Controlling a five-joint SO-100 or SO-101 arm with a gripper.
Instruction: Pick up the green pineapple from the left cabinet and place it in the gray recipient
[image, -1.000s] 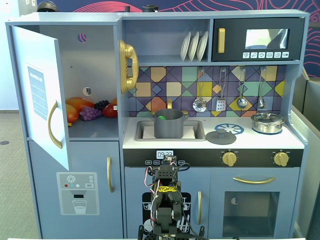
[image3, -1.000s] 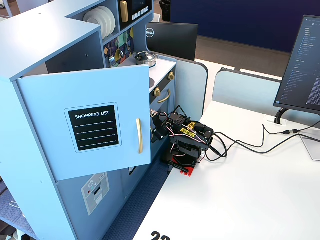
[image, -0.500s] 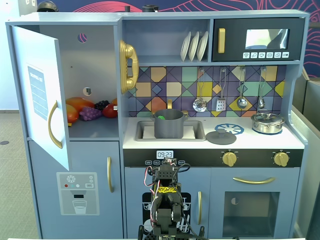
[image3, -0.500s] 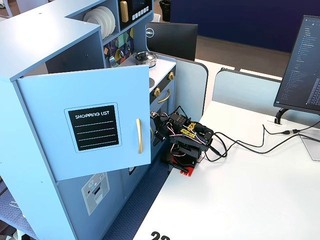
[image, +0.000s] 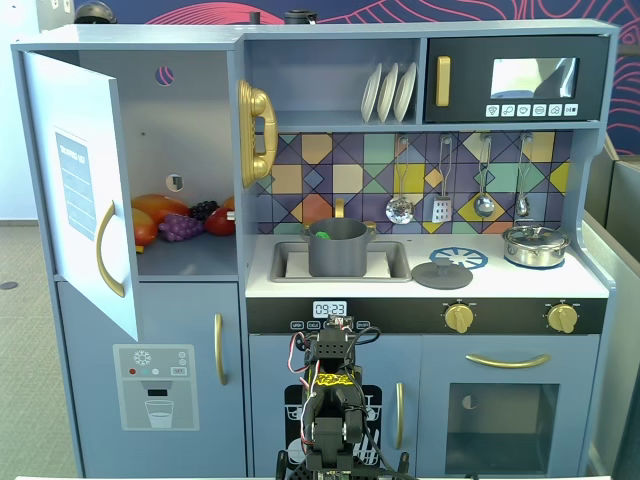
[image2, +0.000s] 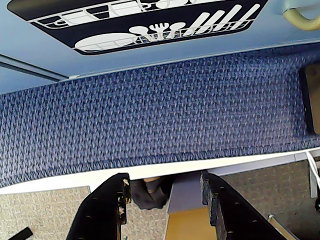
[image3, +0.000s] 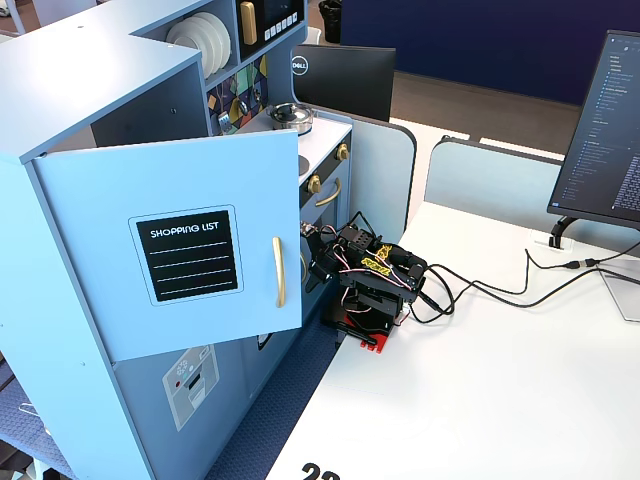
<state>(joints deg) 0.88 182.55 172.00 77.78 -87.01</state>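
Observation:
The green pineapple (image: 322, 237) shows only as a small green patch inside the gray recipient (image: 338, 255), a dark pot standing in the sink. The left cabinet (image: 190, 110) has its door (image: 78, 190) swung wide open. My arm (image: 331, 400) is folded low in front of the toy kitchen, far below both the pot and the cabinet. In the wrist view my gripper (image2: 164, 182) is open and holds nothing, its black fingers (image2: 107, 205) pointing down past the table edge at blue carpet. The other fixed view shows the gripper (image3: 318, 264) beside the kitchen's lower front.
Orange, purple and red toy fruits (image: 180, 222) lie on the cabinet shelf. A flat gray lid (image: 441, 273) and a silver lidded pot (image: 535, 245) sit on the counter. Cables (image3: 470, 295) trail over the white table (image3: 480, 390) towards a monitor (image3: 605, 130).
The folded arm has shifted only very slightly. Nothing else has moved.

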